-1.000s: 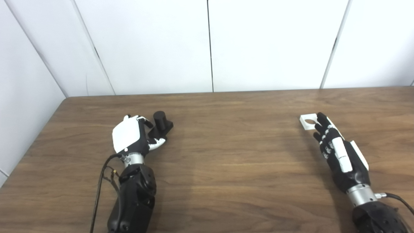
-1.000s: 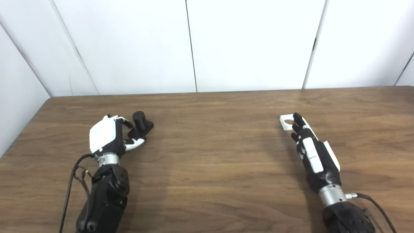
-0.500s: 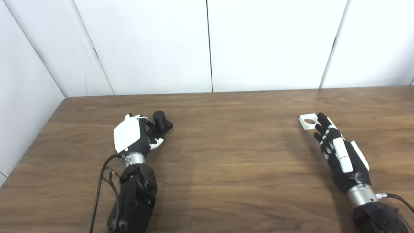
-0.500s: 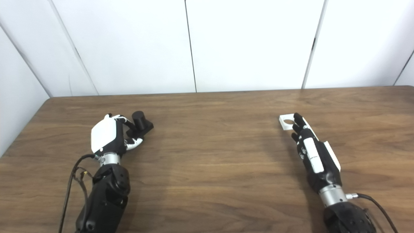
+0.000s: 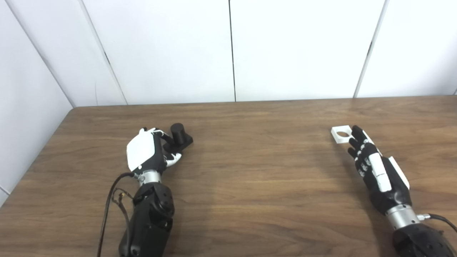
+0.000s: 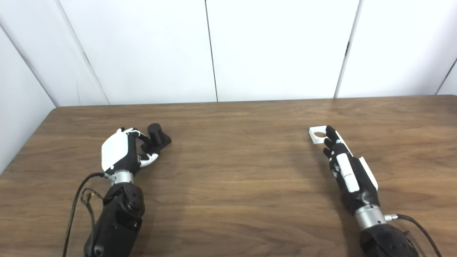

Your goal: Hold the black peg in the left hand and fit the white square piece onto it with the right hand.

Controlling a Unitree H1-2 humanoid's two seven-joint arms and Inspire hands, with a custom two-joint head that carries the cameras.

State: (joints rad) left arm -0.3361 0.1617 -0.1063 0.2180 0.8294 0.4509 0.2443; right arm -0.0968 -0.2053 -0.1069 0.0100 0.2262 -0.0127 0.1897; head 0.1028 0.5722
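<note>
The black cylindrical peg on its square black base is seen upright on the brown wooden table, on the left side, nearer the far edge. The left hand is curled about the base's near-left side, fingers bent around it and thumb tip pointed toward it from the near side; whether the base is actually clamped cannot be told, and the peg is seen resting on the tabletop. Well apart, on the right side, the flat white square piece with a round hole is laid flat on the wood. The right hand is stretched out with fingers nearly straight and close together, fingertips held above the table by the piece's right edge, not touching it; nothing is gripped there. Behind the table, white wall panels are seen.
</note>
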